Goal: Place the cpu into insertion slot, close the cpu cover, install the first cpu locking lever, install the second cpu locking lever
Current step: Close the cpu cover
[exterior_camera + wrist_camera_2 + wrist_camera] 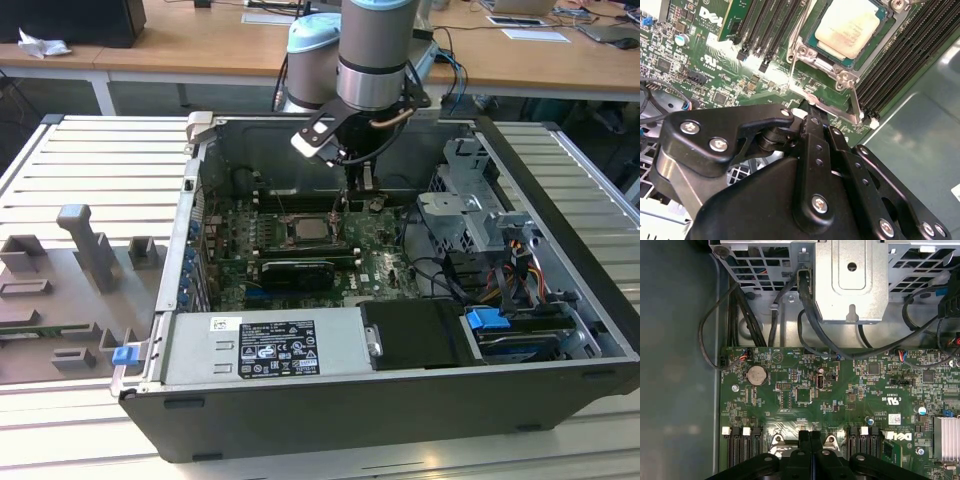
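From my remote desk I see a white slatted workbench (80, 150) carrying grey plastic holders (80, 270) near its edge on the exterior view's left. Behind it, wooden desks (200, 55) with scattered papers (536, 34) stand in even light.

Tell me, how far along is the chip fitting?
Done: the cpu is seated and the cpu cover looks down around it. In hand: the shut gripper is at a locking lever. Left: I cannot tell whether either lever is latched.
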`<state>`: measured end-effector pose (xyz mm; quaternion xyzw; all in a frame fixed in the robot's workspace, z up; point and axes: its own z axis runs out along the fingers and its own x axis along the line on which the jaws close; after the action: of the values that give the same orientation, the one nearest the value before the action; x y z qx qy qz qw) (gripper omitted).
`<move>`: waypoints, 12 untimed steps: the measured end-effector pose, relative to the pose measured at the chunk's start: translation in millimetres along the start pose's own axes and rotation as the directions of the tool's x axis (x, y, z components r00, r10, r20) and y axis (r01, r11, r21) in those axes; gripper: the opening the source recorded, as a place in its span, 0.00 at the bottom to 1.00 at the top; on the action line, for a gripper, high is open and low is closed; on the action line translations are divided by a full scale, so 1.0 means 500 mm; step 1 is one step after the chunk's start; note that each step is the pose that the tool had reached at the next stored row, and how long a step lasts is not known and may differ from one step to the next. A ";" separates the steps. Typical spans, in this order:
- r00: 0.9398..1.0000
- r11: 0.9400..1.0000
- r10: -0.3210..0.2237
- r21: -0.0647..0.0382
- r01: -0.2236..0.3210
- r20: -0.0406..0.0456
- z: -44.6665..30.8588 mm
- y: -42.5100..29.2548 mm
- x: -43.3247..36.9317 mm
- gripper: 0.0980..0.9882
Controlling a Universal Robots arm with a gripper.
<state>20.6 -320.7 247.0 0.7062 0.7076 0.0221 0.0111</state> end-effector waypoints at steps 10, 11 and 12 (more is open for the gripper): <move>1.000 1.000 0.000 0.000 0.000 0.000 0.000 -0.006 0.000 0.01; 1.000 1.000 0.000 0.000 0.000 0.000 0.000 -0.007 0.000 0.01; 1.000 1.000 0.000 0.000 0.000 0.000 0.000 -0.007 0.000 0.01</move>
<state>17.0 -320.7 247.0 0.7062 0.7076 0.0221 0.0111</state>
